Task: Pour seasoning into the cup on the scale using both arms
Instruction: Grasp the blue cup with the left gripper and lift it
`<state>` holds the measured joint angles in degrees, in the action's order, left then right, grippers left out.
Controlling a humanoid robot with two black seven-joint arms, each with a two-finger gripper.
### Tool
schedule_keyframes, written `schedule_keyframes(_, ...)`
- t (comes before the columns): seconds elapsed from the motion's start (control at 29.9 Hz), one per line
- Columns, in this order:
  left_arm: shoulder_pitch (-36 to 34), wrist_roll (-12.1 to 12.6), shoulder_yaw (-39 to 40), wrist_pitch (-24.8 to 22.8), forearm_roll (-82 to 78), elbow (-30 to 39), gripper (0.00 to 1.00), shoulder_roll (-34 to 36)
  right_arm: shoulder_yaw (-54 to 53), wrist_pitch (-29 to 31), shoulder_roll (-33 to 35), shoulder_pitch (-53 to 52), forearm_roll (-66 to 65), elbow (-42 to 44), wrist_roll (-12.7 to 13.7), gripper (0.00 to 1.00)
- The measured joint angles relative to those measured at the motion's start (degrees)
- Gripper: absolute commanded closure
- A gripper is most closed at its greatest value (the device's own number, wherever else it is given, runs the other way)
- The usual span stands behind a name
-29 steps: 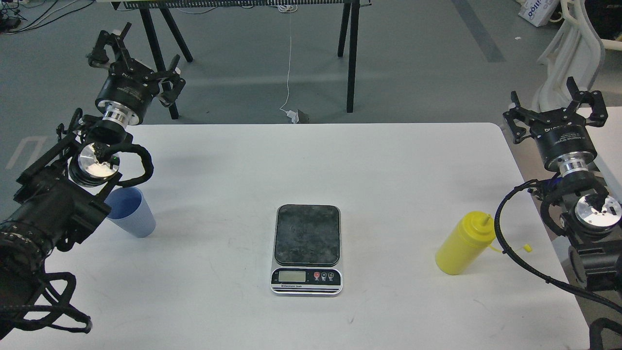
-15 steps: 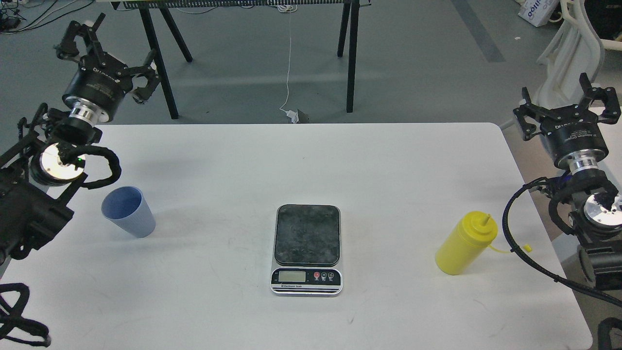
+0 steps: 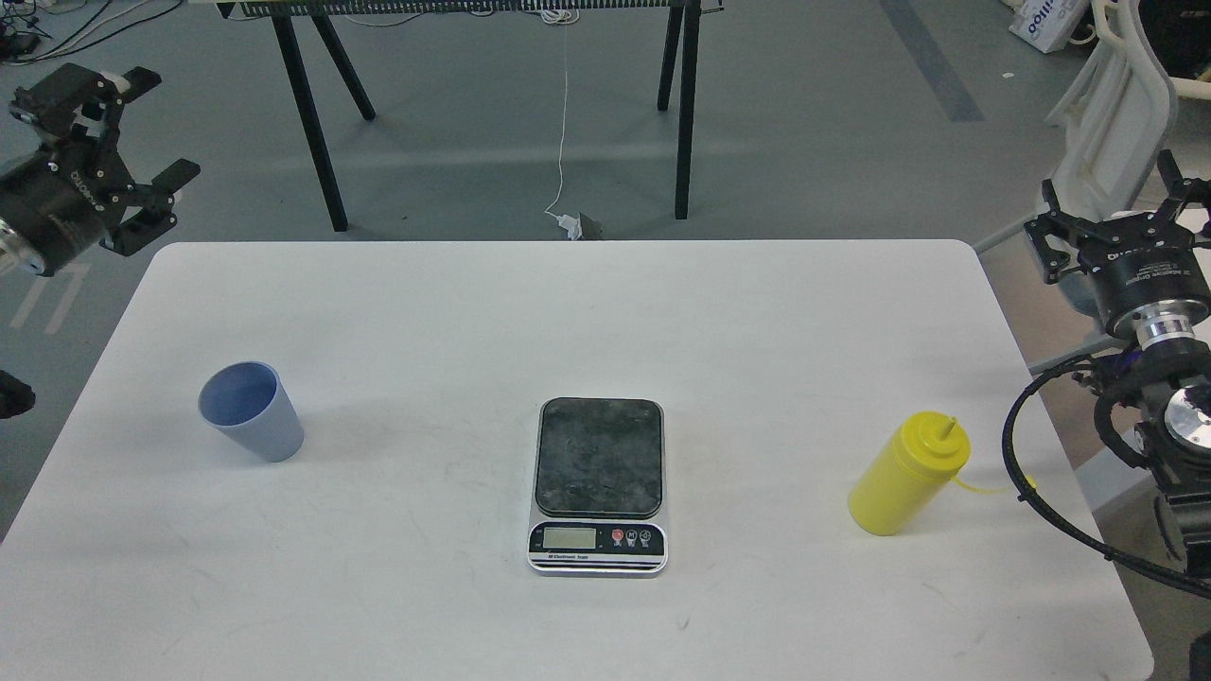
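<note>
The pale blue cup [image 3: 251, 412] stands upright and empty on the left of the white table [image 3: 568, 312]. The scale [image 3: 598, 484] lies at the middle front, its dark plate bare. The yellow seasoning bottle [image 3: 906, 474] stands on the right, its cap off on its tether. My left gripper [image 3: 118, 128] is open and empty, raised beyond the table's far left corner, well away from the cup. My right gripper [image 3: 1116, 203] is open and empty, off the table's right edge, above and behind the bottle.
A black-legged trestle [image 3: 322, 113] stands on the grey floor behind the table, with a white cable [image 3: 564, 123] hanging down. A white chair [image 3: 1112, 123] stands at the far right. My right arm's black cable [image 3: 1031, 492] loops beside the bottle.
</note>
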<state>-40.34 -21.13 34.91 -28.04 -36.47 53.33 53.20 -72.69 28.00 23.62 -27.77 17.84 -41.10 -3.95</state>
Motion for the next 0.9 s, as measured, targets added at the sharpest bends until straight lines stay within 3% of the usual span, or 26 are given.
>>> schedule_keyframes(0.1, 1.03, -1.77, -0.06, 0.9, -8.81, 1.62, 0.05, 0.99, 0.08, 0.0, 0.03, 0.0, 0.0, 0.03, 0.0, 0.0)
schedule_keyframes(0.4, 2.07, -6.39, -7.95, 12.71, -27.89, 3.76, 0.08, 0.77, 0.19, 0.0, 0.04, 0.0, -0.06, 0.06, 0.0, 0.0)
schedule_keyframes(0.6, 2.77, -6.87, -18.82, 28.68, -43.46, 0.97, 0.09, 0.77, 0.12, 0.0, 0.11, 0.66, -0.1, 0.06, 0.0, 0.0)
schedule_keyframes(0.74, 2.81, -6.88, -24.39, 33.48, -45.19, -3.17, 0.13, 0.3, 0.11, 0.0, 0.11, 1.27, -0.07, 0.06, 0.0, 0.0)
schedule_keyframes(0.9, 2.89, -6.88, -29.83, 37.63, -45.7, -4.81, 0.3, -0.5, 0.1, 0.0, 0.24, 1.57, -0.03, 0.0, 0.0, 0.0)
